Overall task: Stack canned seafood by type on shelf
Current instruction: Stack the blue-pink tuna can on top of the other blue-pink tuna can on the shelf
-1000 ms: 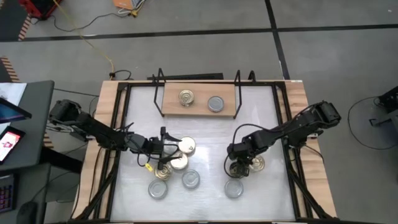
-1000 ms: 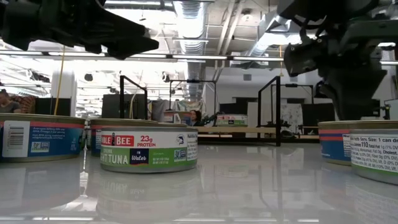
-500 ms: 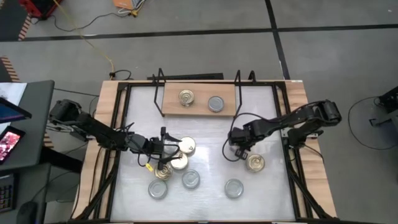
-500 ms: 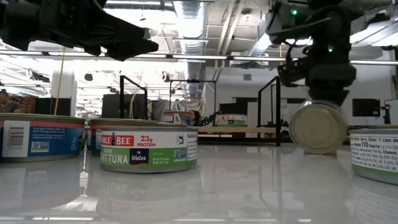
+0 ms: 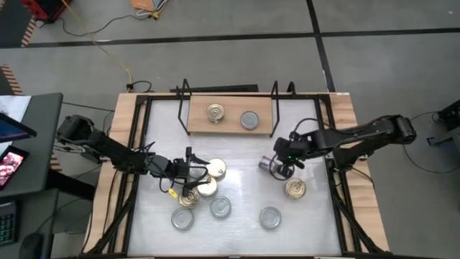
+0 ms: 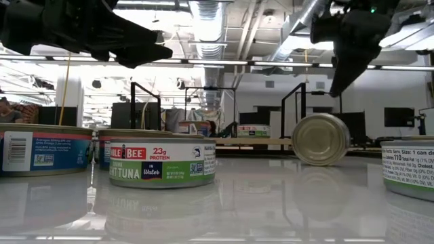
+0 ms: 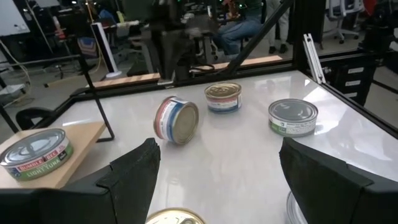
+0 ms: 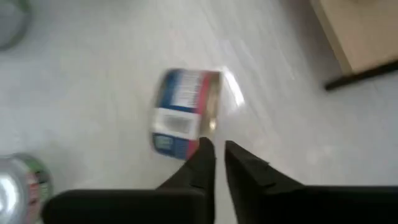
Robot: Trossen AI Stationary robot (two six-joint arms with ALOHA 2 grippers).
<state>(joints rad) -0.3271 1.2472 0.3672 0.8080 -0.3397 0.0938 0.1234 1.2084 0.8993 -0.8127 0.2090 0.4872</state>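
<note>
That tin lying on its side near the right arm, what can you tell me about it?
The tipped tin is a small flat round metal can resting on its edge on the white tabletop, not flat like the others. One plain, dull golden circular face shows toward the low camera. Its side carries a paper label with red, white and blue bands. It lies in front of the shelf, off its right end. The right end effector hangs just above, not gripping it. No other tin touches it.

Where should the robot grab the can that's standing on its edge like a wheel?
Probably across its two flat faces, from straight above. The tipped can stands on its rim on the table, so it may roll; squeezing the flat ends steadies it. The right pincer is nearest.
</note>
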